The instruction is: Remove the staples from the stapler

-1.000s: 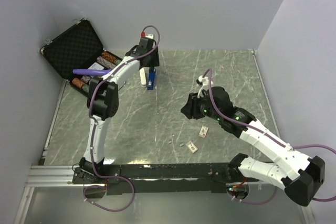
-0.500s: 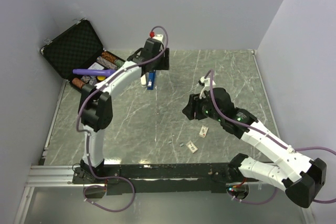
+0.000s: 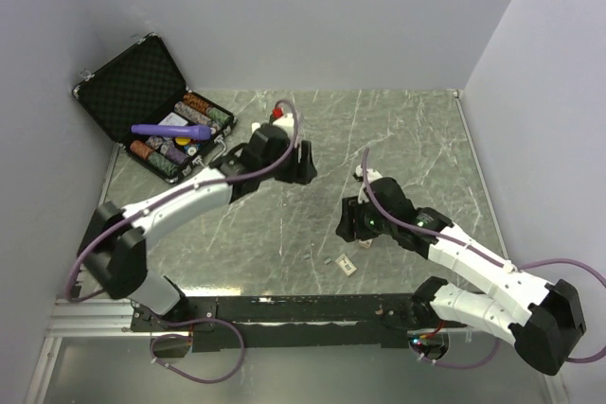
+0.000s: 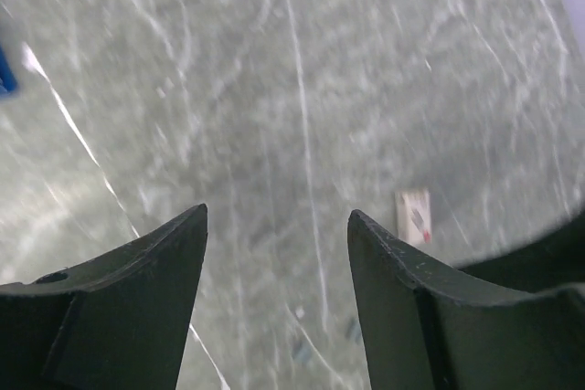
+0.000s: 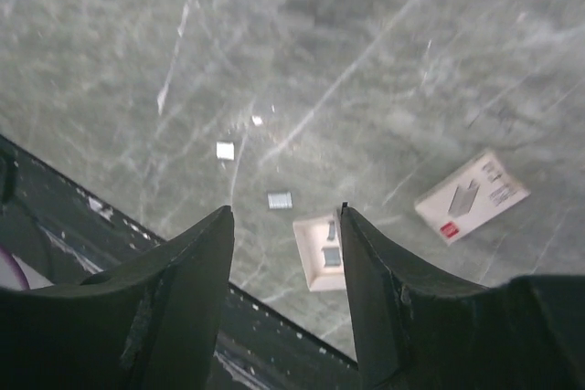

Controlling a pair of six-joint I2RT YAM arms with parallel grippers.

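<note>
Only a blue sliver at the left edge of the left wrist view shows what may be the stapler point(image 4: 5, 72); in the top view my left arm covers that spot. My left gripper point(image 3: 305, 169) point(image 4: 277, 212) hovers over bare tabletop mid-table, open with nothing between its fingers. My right gripper point(image 3: 347, 225) point(image 5: 285, 209) is open and empty, hanging above a small white tray point(image 5: 322, 253) point(image 3: 347, 267) holding staple strips. Loose staple pieces point(image 5: 280, 199) lie just beyond it.
An open black case point(image 3: 133, 82) with poker chips and a purple tool point(image 3: 170, 129) stands at the back left. A small white card with a red mark point(image 5: 471, 195) point(image 4: 414, 216) lies by the right arm. Walls close in on the left, back and right.
My left arm has swung away from the stapler at the back towards the table's middle. My right gripper has drawn back towards the near edge. Both grippers have opened a little wider.
</note>
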